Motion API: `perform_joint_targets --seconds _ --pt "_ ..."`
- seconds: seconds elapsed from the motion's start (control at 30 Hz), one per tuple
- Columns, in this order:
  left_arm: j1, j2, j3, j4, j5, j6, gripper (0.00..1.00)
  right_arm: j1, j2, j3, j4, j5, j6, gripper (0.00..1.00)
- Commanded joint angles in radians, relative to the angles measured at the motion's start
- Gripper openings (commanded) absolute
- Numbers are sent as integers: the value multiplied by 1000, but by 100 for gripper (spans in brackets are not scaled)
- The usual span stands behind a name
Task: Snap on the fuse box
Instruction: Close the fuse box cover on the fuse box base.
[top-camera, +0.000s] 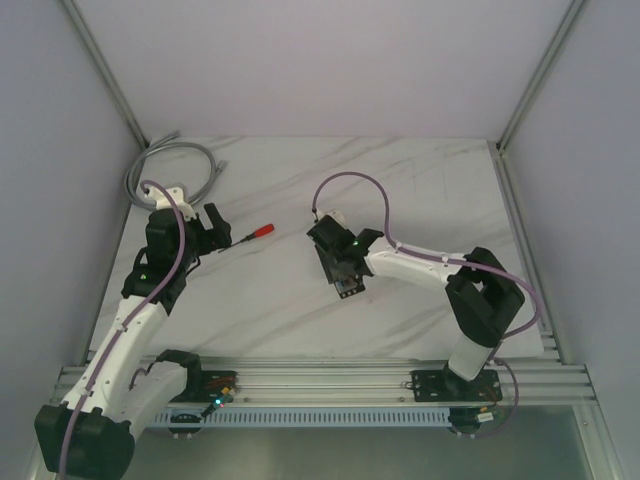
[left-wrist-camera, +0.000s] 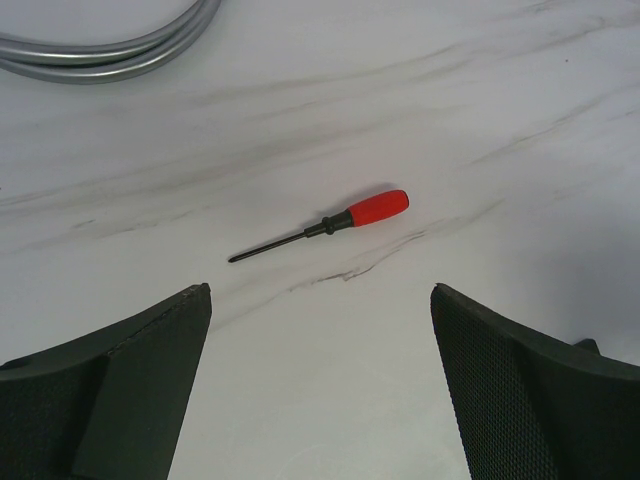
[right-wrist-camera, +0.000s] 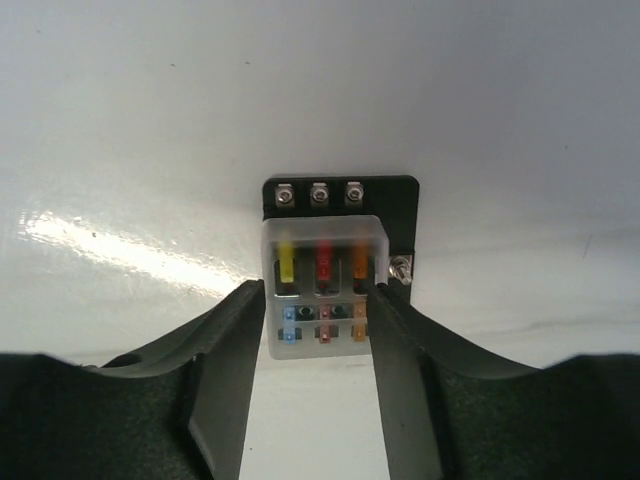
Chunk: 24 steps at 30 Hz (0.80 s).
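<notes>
Centrally, a small flat black square plastic fuse box (right-wrist-camera: 400, 200) is lying flat on the white marble-patterned table (top-camera: 430, 190), well apart from every edge, with bare surface spreading all round it; a clear square plastic cover (right-wrist-camera: 322, 240) is sitting over its coloured fuses; the right jaws are standing about half open, their fingers (right-wrist-camera: 225, 380) pressing on the cover's two sides. Leftward, the left jaws are gaping fully wide, holding nothing, hovering near a red-handled screwdriver (left-wrist-camera: 320, 226); a grey looped cable (left-wrist-camera: 110, 55) is resting by the far left corner; plain white walls are enclosing the table.
</notes>
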Motion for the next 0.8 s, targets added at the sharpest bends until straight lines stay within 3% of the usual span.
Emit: perform_joint_targets --seconds 0.0,0.53,0.77 --pt "11 -8 -11 11 14 -9 100 -8 52 31 -56 -43 -12 49" --pt "14 -5 -11 12 20 -12 100 -8 172 63 -167 -78 -37 39" --pt "15 -7 -10 12 21 -11 100 2 60 120 -168 -93 -43 48"
